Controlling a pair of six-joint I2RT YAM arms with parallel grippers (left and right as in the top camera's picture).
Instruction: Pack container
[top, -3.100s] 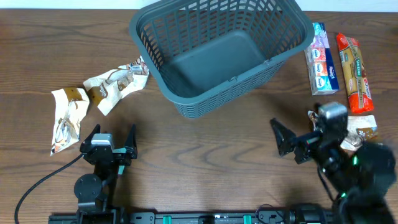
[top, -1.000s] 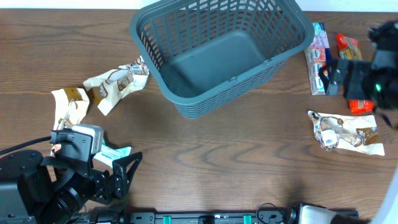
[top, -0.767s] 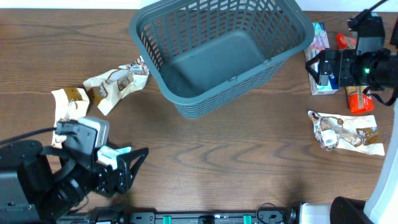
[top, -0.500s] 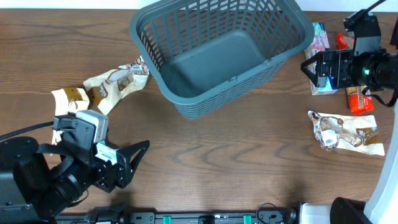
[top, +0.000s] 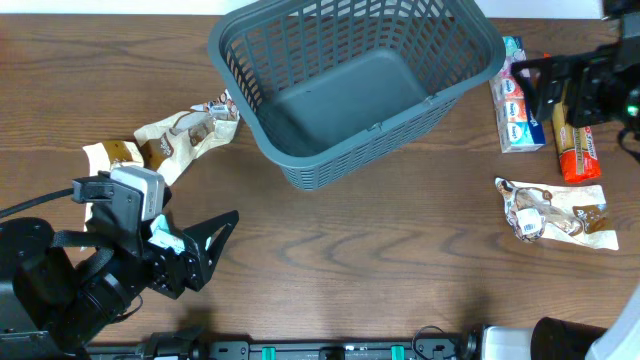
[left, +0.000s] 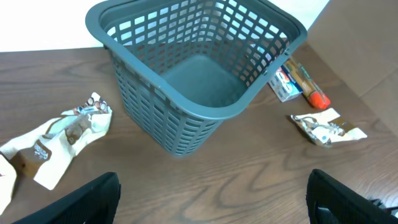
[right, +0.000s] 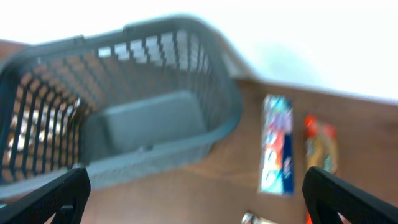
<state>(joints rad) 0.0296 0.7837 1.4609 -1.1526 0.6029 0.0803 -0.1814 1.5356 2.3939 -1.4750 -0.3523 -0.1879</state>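
Clearly nothing is packed yet: the container (top: 340, 160) sits empty, the packets (top: 185, 135) lie on the surface (top: 400, 250), both arms' jaws stand apart, holding nothing.

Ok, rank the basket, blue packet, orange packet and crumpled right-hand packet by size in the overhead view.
Basket, by far.
Crumpled packet, blue packet, orange packet: alike; right arm partly covers the last two, so unranked.

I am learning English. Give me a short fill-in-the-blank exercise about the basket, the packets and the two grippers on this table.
1. The container is ____ inside.
2. The orange packet lies on the container's ____ side.
3. The left gripper and the right gripper both have ____ jaws.
Missing words: empty; right; open.
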